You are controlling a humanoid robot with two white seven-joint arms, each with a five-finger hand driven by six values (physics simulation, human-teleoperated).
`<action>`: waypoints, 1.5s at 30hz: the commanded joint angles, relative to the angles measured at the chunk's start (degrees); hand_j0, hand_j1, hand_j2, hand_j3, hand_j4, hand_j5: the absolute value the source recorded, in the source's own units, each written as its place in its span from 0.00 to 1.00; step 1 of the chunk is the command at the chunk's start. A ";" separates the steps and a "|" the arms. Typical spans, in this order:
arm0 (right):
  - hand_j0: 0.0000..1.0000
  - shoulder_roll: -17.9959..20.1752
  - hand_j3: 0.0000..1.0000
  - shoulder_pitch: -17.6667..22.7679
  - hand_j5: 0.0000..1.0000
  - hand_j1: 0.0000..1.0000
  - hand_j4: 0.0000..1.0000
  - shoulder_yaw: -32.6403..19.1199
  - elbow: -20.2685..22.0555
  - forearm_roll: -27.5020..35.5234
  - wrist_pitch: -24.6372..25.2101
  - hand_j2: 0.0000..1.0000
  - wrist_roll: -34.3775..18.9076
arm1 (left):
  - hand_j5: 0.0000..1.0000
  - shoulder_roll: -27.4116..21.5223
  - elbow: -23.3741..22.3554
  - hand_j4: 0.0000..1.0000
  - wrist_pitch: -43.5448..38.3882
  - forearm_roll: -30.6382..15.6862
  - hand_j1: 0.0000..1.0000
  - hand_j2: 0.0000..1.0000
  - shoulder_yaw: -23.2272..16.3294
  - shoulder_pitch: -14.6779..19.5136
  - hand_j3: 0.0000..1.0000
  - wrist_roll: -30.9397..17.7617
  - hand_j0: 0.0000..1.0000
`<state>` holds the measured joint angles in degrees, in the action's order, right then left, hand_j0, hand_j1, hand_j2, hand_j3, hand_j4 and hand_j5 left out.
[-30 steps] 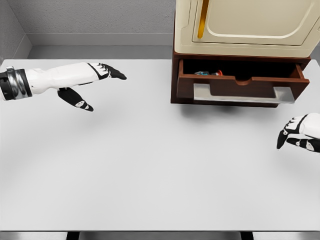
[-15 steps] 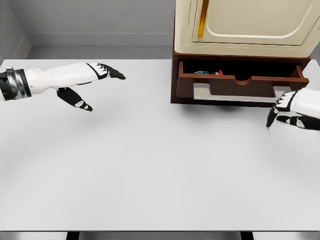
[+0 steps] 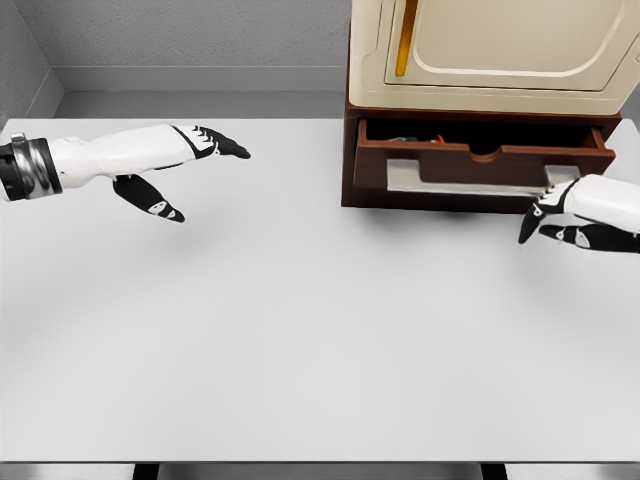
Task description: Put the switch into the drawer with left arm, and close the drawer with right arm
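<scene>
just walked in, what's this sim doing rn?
The right hand is at the right end of the drawer front, by its handle, fingers curled, holding nothing. The drawer under the cream cabinet is partly open, with the switch just visible inside. The left hand hangs open over the white table at far left, away from everything.

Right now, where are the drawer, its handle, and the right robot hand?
drawer [image 3: 480, 160], head view, on its brown front panel.
handle [image 3: 450, 176], head view, on the grey bar's middle.
right robot hand [image 3: 565, 208], head view, on the knuckles beside the handle's right end.
</scene>
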<state>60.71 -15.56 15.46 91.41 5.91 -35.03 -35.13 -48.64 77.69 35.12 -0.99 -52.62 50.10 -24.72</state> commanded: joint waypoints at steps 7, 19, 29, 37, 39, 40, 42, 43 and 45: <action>0.48 -1.91 0.48 -3.25 0.48 0.48 0.48 2.74 -4.93 -0.55 0.03 0.48 0.13 | 1.00 -0.05 -0.08 1.00 -0.12 -0.42 1.00 1.00 0.07 0.00 1.00 0.03 1.00; 0.49 -3.14 0.49 -7.29 0.49 0.49 0.49 4.05 -8.97 -0.55 0.03 0.49 0.13 | 1.00 0.04 -0.87 1.00 -0.12 -0.42 1.00 1.00 0.07 0.00 1.00 0.03 1.00; 0.49 -4.19 0.49 -11.86 0.49 0.49 0.49 8.71 -10.29 -0.64 0.03 0.49 0.13 | 1.00 0.04 -0.96 1.00 -0.12 -0.42 1.00 1.00 0.07 0.00 1.00 0.03 1.00; 0.51 -4.11 0.51 -12.66 0.51 0.51 0.51 9.59 -9.50 -1.69 0.03 0.51 0.13 | 1.00 0.04 -0.96 1.00 -0.12 -0.42 1.00 1.00 0.07 0.00 1.00 0.03 1.00; 0.51 -2.35 0.51 -9.59 0.51 0.51 0.51 8.98 -3.09 -2.48 0.03 0.51 0.13 | 1.00 0.04 -0.96 1.00 -0.12 -0.42 1.00 1.00 0.07 0.00 1.00 0.03 1.00; 0.51 0.28 0.51 -7.91 0.51 0.51 0.51 8.45 -0.19 -2.57 0.03 0.51 0.13 | 1.00 0.04 -0.87 1.00 -0.12 -0.42 1.00 1.00 0.07 0.00 1.00 0.03 1.00; 0.91 1.78 0.91 -6.24 0.91 0.91 0.91 8.10 3.24 -2.40 0.03 0.91 0.13 | 1.00 0.04 -0.87 1.00 -0.12 -0.42 1.00 1.00 0.07 0.00 1.00 0.03 1.00; 1.00 2.05 1.00 -5.98 1.00 1.00 1.00 8.10 5.09 -2.40 0.03 1.00 0.13 | 1.00 0.13 -0.78 1.00 -0.12 -0.42 1.00 1.00 -0.02 0.00 1.00 0.03 1.00; 1.00 2.13 1.00 -5.28 1.00 1.00 1.00 8.27 7.64 -2.40 0.03 1.00 0.13 | 1.00 0.04 -0.43 1.00 -0.12 -0.50 1.00 1.00 0.07 0.00 1.00 0.29 1.00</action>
<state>61.93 -20.39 23.80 95.63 3.34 -35.10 -35.14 -48.54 76.97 35.12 -1.06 -52.63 50.18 -24.59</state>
